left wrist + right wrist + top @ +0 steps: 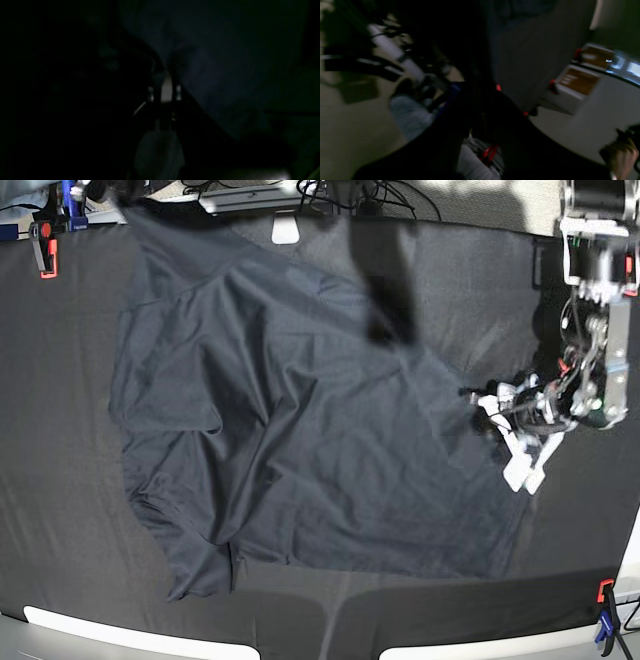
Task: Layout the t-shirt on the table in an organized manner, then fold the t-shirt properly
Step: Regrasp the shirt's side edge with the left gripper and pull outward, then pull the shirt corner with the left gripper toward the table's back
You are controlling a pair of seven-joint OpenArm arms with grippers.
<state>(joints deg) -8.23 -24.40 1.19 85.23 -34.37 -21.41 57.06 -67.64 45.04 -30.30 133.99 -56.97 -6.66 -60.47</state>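
- Across the middle of the wide table draped in matte black cloth [60, 510], the dark slate-grey, thin, faintly shiny short-sleeved t-shirt [300, 450] lies partly spread, rumpled with several diagonal creases.
- Its long axis runs roughly from 11 o'clock to 5 o'clock in the base view, and one corner is lifted off the cloth toward 11 o'clock.
- That raised corner climbs out of the top of the base view, where the right arm works; the right gripper itself cannot be made out there, and the right wrist view is too blurred and dark to show its jaws directly. They read as clenched, and I judge they hold that raised corner, though the contact is hidden.
- At 3 o'clock, the left gripper [522, 442], with white fingertips [519, 472], sits right at the shirt's edge, touching or pinching the cloth there.
- The left wrist view is almost black; the jaws look pressed together, with grey fabric spreading away at 1 o'clock, so a pinch on the hem seems likely but is not certain.
- The relation that matters: the bulk of the shirt lies toward 9 o'clock from the left jaws, so pulling toward 3 o'clock would draw out the creases.
- For the 3 o'clock edge the left arm is clearly the nearer; the slack bottom corner at 7 o'clock [195, 580] is well apart from both.
- Laying out looks unfinished, and folding has not begun.
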